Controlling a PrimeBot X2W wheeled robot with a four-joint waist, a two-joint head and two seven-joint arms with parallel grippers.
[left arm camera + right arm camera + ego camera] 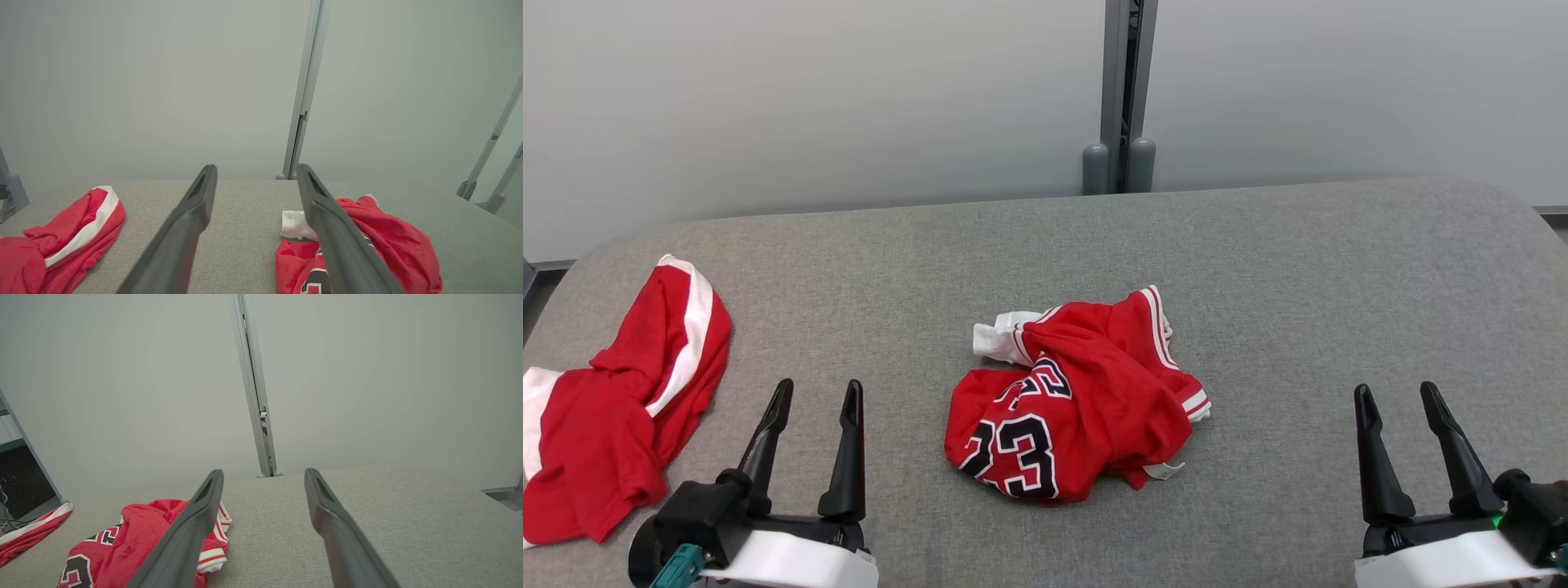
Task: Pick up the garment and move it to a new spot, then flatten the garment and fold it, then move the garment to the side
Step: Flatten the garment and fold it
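The garment (1078, 400) is a red jersey with white trim and a black "23", lying crumpled in the middle of the grey padded table (1298, 269). My left gripper (818, 388) hovers open at the lower left, apart from the jersey, which lies to its right. My right gripper (1396, 389) is open at the lower right, well clear of the cloth. The left wrist view has the jersey (388, 237) partly behind the right finger of the open left gripper (256, 167). In the right wrist view the jersey (135, 539) lies left of the open right gripper (263, 471).
A second red garment with a white stripe (629, 400) lies bunched at the table's left edge, also seen as a red heap (69, 237) from the left wrist. A grey post (1123, 98) and pale wall stand behind the table's far edge.
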